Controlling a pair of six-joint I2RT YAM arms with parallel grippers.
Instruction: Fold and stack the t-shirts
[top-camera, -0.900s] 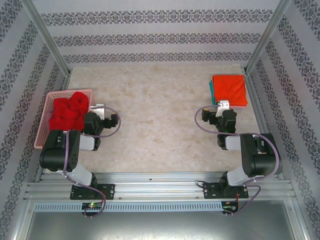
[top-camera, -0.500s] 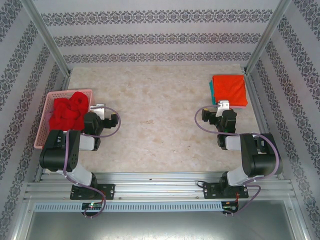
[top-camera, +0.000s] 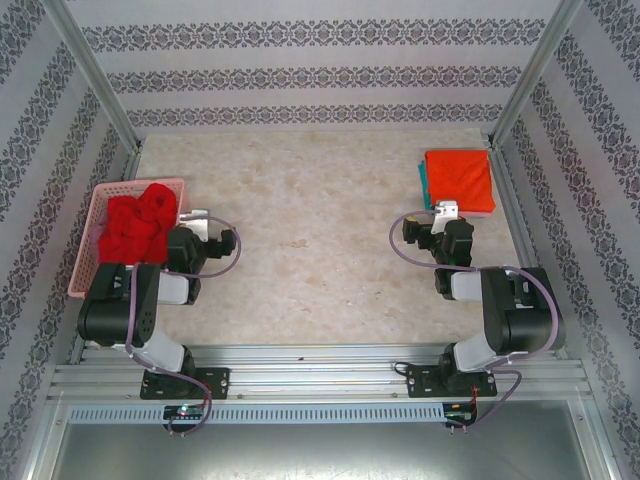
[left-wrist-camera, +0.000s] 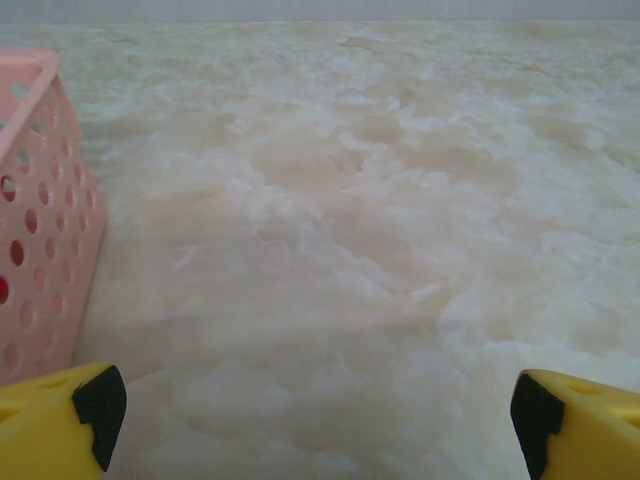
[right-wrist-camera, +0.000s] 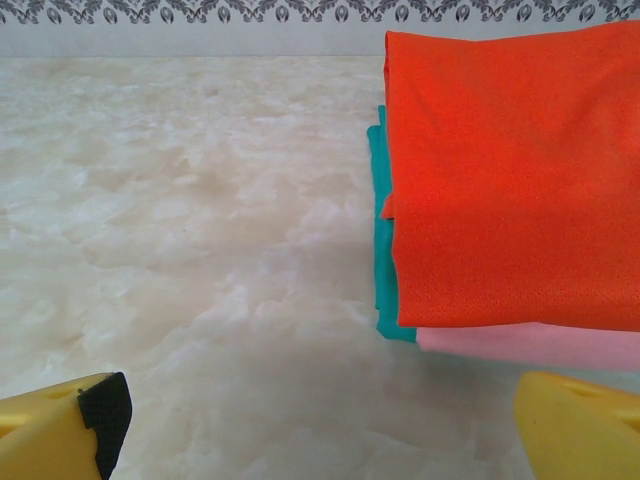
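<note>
- The red shirt (top-camera: 135, 225) lies crumpled in the basket (left-wrist-camera: 45, 250) at the table's (top-camera: 320, 230) left edge; it looks like one of the shirts left to fold.
- The stack (top-camera: 458, 180) sits at the far right: orange shirt (right-wrist-camera: 510, 170) on top, pink shirt under it, teal shirt lowest.
- The left gripper (left-wrist-camera: 315, 420) is spread wide and empty, just beside the basket's right wall, facing bare table.
- The right gripper (right-wrist-camera: 320, 425) is also spread wide and empty, near the stack's near edge, not touching it.
- The likely step is fetching the red shirt with the left arm.
- Rise above the basket rim first, then come down into the cloth.
- Pinch a single high fold, not a bunch.
- Lift straight up so the basket does not drag along.
- Lay it out flat mid-table, well apart from the stack.
</note>
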